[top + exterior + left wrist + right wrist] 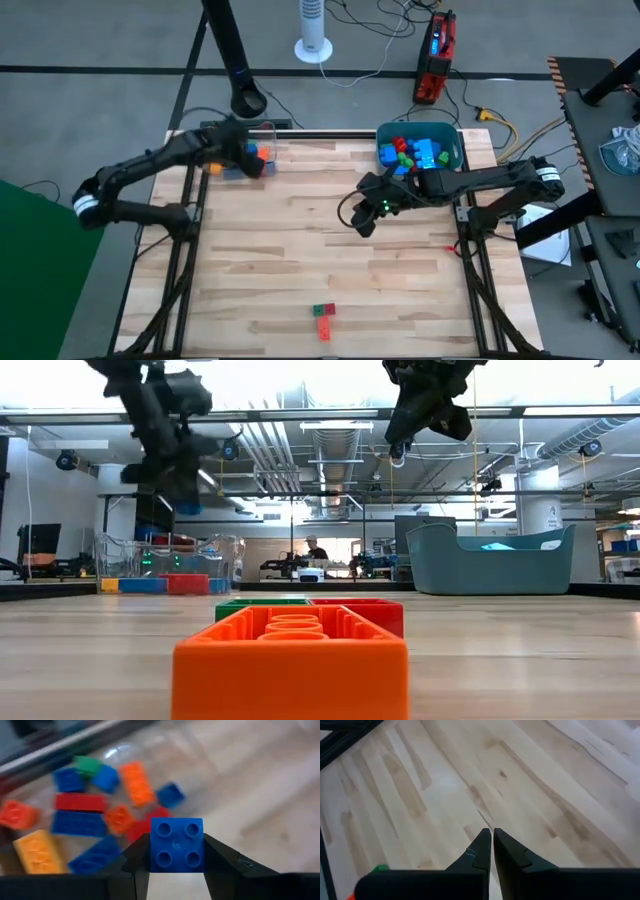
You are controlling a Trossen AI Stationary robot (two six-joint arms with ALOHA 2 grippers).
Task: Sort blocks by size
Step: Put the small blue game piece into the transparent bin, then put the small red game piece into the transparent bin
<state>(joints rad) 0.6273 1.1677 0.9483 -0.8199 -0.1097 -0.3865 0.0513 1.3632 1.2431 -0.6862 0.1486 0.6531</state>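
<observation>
Up at the far left corner of the wooden surface, the left claw grips a blue four-stud brick between its two dark fingers, poised above the clear plastic box. Inside that box lies a loose heap of bricks in blue, red, orange, yellow and green, some long, some small and square. Seen from the low camera, the box shows a row of yellow, blue and red bricks along its bottom.

Across from the box, at the far right corner, the teal tub holds more blocks in blue, red and green. The right claw hangs over bare wood just in front of the tub, its fingers pressed together with nothing between them.

Well apart from both containers, near the front edge of the surface, a green brick and a red brick sit touching; the low camera adds an orange brick close before them
</observation>
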